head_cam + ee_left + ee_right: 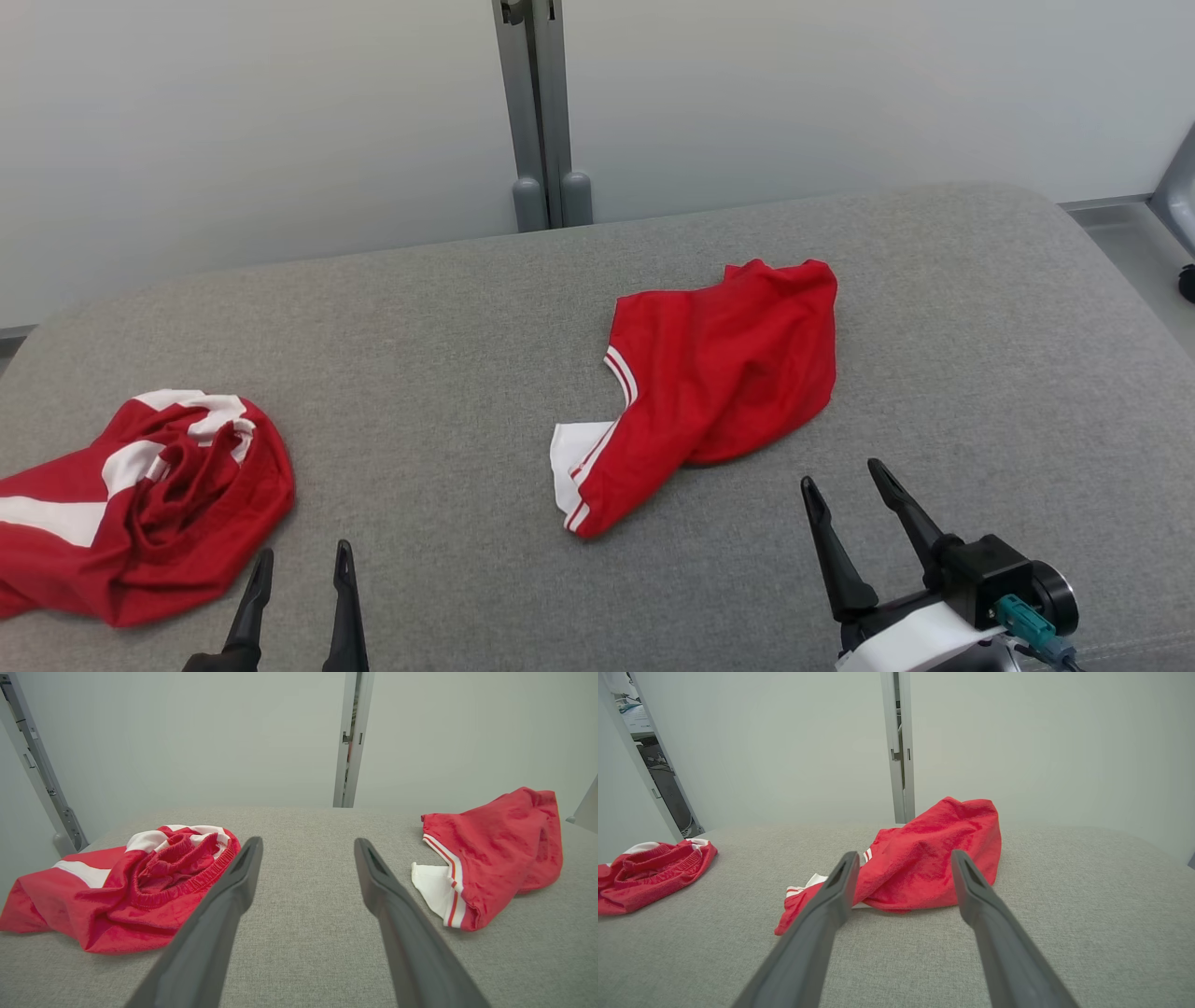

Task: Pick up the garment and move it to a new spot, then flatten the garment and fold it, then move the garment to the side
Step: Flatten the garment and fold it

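on the grey padded worktop (448, 327), right of centre, lies a red garment (728, 373) with white trim, loosely doubled over, its striped hem poking toward the robot. the right gripper (842, 473) hovers near its front edge, jaws released and holding nothing, probably lined up that way to take the near fabric. a 2nd red garment (159, 504), crumpled with its waistband showing, sits far left. the left gripper (304, 549) hangs just beside it, jaws spread and empty too. no pick-up is under way yet, and which piece is meant i cannot say for sure
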Available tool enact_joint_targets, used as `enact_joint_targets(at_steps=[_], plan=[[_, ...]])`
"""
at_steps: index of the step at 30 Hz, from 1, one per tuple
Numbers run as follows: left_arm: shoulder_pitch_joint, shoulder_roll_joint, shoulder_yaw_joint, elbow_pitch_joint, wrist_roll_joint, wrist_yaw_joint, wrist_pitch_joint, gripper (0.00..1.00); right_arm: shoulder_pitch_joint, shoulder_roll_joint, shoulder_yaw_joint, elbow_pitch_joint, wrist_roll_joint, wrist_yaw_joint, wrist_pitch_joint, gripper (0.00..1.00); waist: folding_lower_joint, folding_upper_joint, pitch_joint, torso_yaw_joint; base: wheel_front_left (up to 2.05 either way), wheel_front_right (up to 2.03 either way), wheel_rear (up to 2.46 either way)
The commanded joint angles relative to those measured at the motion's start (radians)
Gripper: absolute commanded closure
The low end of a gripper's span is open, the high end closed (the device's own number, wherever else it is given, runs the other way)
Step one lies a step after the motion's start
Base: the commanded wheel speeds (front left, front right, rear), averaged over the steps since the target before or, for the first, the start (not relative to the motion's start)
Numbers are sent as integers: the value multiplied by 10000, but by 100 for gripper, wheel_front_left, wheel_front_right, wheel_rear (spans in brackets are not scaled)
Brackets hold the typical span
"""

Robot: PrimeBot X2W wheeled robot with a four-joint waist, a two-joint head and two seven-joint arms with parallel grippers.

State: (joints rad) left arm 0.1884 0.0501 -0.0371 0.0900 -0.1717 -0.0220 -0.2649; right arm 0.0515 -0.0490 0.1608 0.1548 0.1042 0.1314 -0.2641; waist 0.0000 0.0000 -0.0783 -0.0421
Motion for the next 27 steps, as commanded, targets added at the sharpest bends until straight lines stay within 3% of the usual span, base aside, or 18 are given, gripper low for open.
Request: enact_joint_targets(at_steps=[1, 27], plan=[[-146, 6, -15, 11, 66, -21, 9, 0, -18, -25, 5, 23, 45, -14, -5, 0, 0, 0, -3, -3, 0, 0, 0], [-220, 6, -188, 155, 187, -48, 9, 0, 64, -25, 78, 163, 50, -14, -5, 0, 0, 0, -75, -14, 0, 0, 0]])
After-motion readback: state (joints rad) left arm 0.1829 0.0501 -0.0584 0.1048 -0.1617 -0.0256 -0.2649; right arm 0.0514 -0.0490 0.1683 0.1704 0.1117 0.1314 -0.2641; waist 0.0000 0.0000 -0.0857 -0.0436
